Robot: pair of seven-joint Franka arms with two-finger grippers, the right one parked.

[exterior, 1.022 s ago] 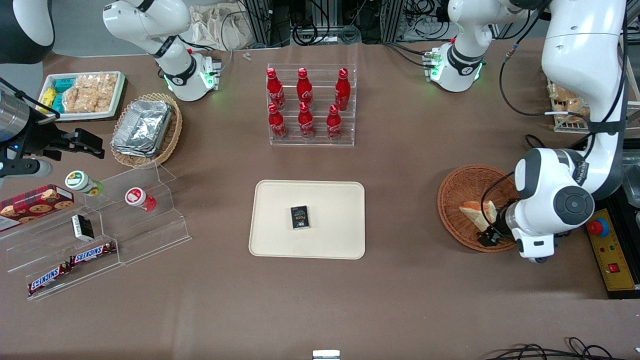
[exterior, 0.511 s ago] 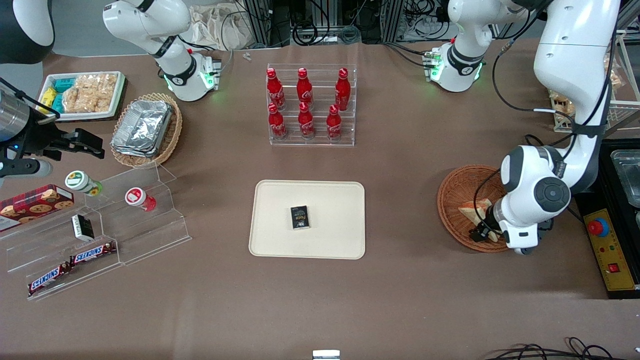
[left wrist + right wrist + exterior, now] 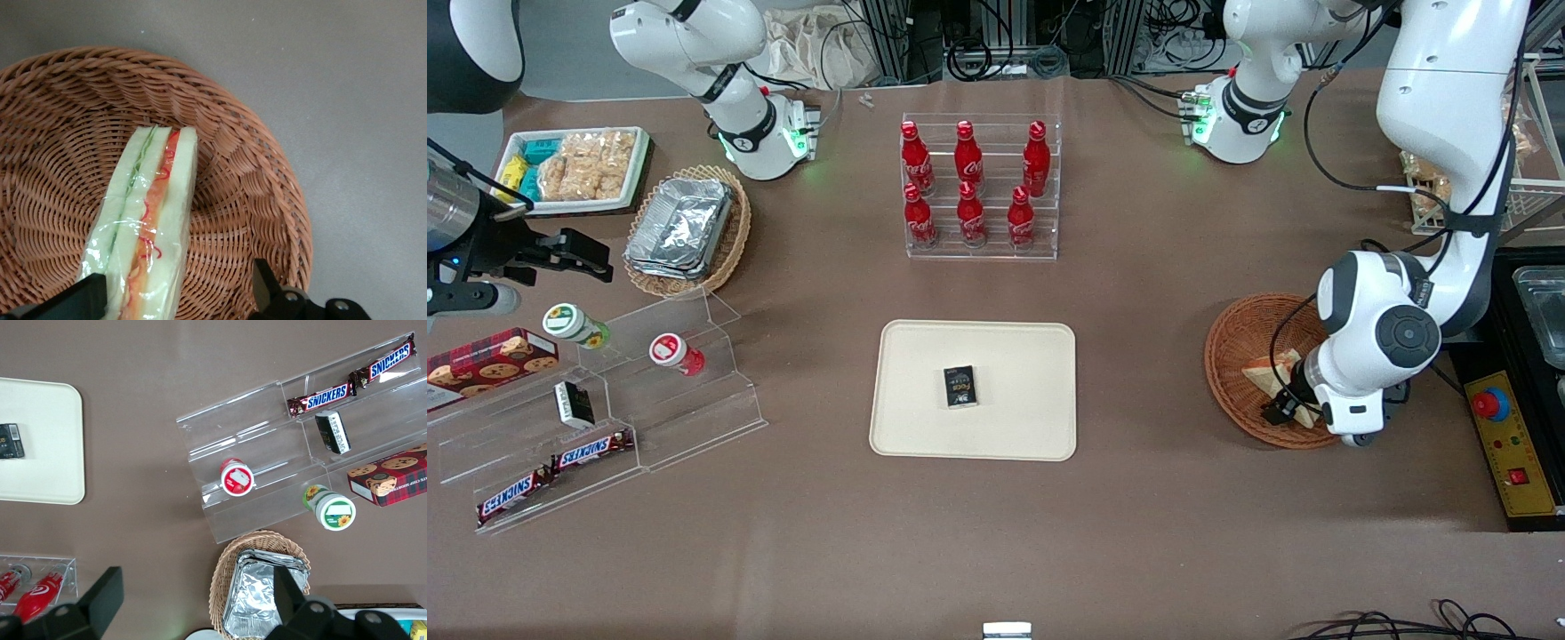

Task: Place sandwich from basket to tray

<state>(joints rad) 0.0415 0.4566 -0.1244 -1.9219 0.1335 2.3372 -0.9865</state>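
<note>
Left wrist view shows your claw (image 3: 177,297) spread wide astride the sandwich (image 3: 145,227), gripping nothing; sandwich lies in the basket (image 3: 260,193). Front view: "SNICKERS" bars (image 3: 591,451) readable.

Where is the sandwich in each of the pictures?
Front view: the sandwich lies in the basket, at the working arm's end of the table, partly hidden by the arm, with the tool low over it.
Left wrist view: the sandwich stands on edge in the basket, between the open tool's fingers.
Right wrist view: not in it.
Shared landmark: the basket.
</note>
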